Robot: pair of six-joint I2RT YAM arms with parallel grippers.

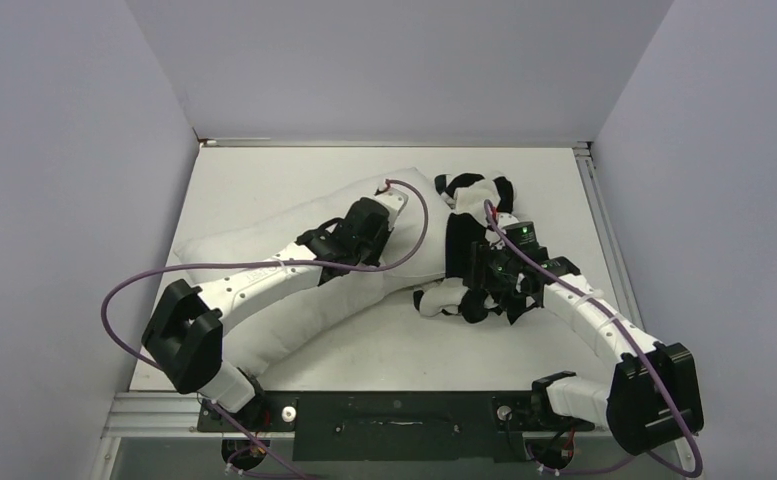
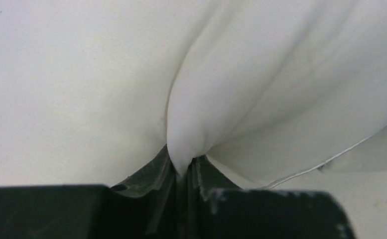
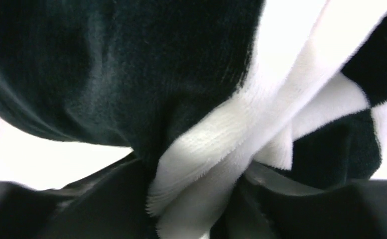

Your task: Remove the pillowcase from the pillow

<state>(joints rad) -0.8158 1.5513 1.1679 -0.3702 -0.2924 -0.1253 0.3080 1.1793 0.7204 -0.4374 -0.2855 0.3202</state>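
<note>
The plain white pillow lies diagonally across the table, from the near left to the far middle. My left gripper rests on its far end. In the left wrist view the gripper is shut on a pinched fold of the pillow's white cloth. The black and white checkered pillowcase lies bunched at the pillow's right end, crumpled toward the right. My right gripper is among its folds. In the right wrist view the gripper is closing on a thick fold of the pillowcase.
The white table is closed in by grey walls on the left, back and right. A metal rail runs along its right edge. Purple cables loop off both arms.
</note>
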